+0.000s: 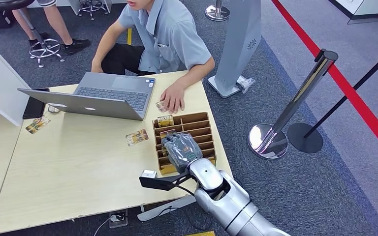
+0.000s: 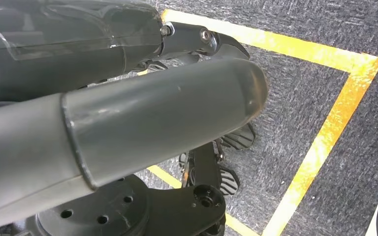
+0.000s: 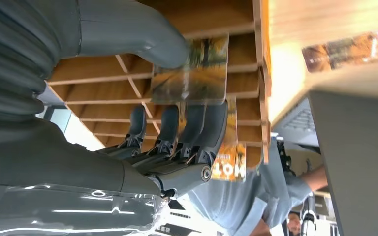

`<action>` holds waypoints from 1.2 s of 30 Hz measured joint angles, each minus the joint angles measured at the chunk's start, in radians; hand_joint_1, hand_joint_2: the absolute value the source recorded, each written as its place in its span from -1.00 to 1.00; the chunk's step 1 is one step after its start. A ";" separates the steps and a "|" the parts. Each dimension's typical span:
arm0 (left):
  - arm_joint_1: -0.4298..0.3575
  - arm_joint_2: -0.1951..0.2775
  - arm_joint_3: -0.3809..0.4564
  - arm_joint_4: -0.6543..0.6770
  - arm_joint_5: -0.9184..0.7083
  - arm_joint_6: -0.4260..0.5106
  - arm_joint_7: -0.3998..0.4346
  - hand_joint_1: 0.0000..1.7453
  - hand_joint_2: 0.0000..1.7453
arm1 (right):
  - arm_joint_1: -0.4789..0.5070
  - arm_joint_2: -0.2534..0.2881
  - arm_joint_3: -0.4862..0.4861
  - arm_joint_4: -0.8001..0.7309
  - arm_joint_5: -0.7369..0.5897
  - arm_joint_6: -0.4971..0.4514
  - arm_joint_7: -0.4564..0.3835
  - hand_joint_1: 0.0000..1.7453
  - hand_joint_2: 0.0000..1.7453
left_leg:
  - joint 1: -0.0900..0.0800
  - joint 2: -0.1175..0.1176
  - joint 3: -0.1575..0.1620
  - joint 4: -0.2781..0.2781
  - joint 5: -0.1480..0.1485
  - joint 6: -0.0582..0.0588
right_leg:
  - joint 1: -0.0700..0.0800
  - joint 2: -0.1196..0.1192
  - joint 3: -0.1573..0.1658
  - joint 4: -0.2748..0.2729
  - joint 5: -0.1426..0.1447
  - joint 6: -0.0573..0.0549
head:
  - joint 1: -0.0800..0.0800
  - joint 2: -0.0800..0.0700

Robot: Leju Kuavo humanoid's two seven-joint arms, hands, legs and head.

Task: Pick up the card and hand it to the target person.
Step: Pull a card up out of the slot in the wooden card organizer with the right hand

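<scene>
The slotted brown cardboard organiser box (image 1: 197, 123) sits on the pale wooden table (image 1: 78, 172), just in front of the seated person's hand (image 1: 173, 98). Its compartments run in rows; a card with an orange and yellow print (image 1: 165, 120) stands in a slot in the far-left corner, and other compartments show bare cardboard walls.

The right hand (image 1: 179, 150) is over the near part of the organiser. In the right wrist view, the thick grey thumb (image 3: 142, 39) and the darker fingers (image 3: 197, 128) are open around the glossy card with the autumn-coloured picture (image 3: 197, 73) standing in its slot. A second card bearing large white letters (image 3: 229, 157) stands behind the fingers.

The left hand (image 2: 128, 128) hangs over grey carpet; whether its fingers are spread or closed cannot be told.

A loose printed card (image 1: 137, 137) lies flat on the table, left of the organiser. An open grey laptop (image 1: 103, 96) stands beyond it.
</scene>
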 joint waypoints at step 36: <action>0.000 0.001 0.000 0.000 -0.006 0.001 0.002 -1.00 -1.00 | -0.001 -0.005 -0.040 -0.030 0.028 -0.023 0.007 1.00 1.00 | 0.000 0.000 0.000 0.000 0.000 0.000 | 0.000 0.000 -0.001 0.000 0.000 0.000 | 0.000 0.000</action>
